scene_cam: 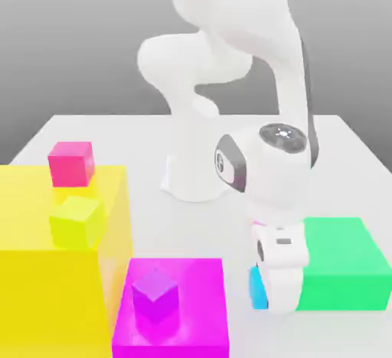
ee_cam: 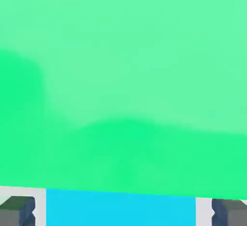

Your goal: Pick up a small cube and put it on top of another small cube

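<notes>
item, lower centre of the frame: small purple cube (scene_cam: 155, 294) atop a magenta block (scene_cam: 200, 320). lower right: gripper (scene_cam: 279, 291) down at the table, the small cyan cube (scene_cam: 257, 288) beside the large green block (scene_cam: 343, 265); in the hand view the cyan face (ee_cam: 120, 209) lies between the open fingertips with a gap on each side, not yet grasped. step judged: grasp. next: lift clear, carry to purple cube. left: yellow block (scene_cam: 31, 265) bearing yellow-green (scene_cam: 76, 221) and pink (scene_cam: 71, 163) cubes.
</notes>
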You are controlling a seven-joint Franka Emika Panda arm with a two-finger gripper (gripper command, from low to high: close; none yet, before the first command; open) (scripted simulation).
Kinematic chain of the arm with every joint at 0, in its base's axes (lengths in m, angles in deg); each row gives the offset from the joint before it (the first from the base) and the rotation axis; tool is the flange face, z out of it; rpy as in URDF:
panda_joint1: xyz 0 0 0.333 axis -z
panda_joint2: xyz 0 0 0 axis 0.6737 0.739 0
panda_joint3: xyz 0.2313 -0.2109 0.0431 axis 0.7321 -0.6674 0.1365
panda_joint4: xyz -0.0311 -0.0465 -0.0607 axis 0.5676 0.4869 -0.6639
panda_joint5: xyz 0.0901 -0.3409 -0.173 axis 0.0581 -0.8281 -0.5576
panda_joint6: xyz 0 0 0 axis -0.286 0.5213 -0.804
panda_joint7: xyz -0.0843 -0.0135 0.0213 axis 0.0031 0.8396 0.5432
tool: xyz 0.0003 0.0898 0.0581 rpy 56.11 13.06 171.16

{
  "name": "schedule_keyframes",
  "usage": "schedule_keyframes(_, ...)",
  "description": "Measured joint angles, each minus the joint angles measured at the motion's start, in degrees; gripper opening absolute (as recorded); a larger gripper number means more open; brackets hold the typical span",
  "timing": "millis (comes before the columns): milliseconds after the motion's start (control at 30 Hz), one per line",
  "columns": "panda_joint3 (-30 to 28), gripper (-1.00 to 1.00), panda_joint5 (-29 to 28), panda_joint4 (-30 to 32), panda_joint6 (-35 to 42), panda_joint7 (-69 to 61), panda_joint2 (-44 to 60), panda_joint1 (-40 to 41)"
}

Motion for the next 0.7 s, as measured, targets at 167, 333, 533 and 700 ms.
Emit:
schedule_keyframes(167,0.75,-1.0,0.45,0.12,0.86,-0.27,-1.06,0.62)
schedule_keyframes(333,3.61,-1.0,3.67,1.02,5.42,-2.56,-6.95,2.71)
schedule_keyframes(533,4.37,-1.0,5.85,2.29,11.05,-3.86,-13.23,3.56)
schedule_keyframes(700,2.81,-1.0,8.05,-5.04,19.76,-3.98,-11.72,6.06)
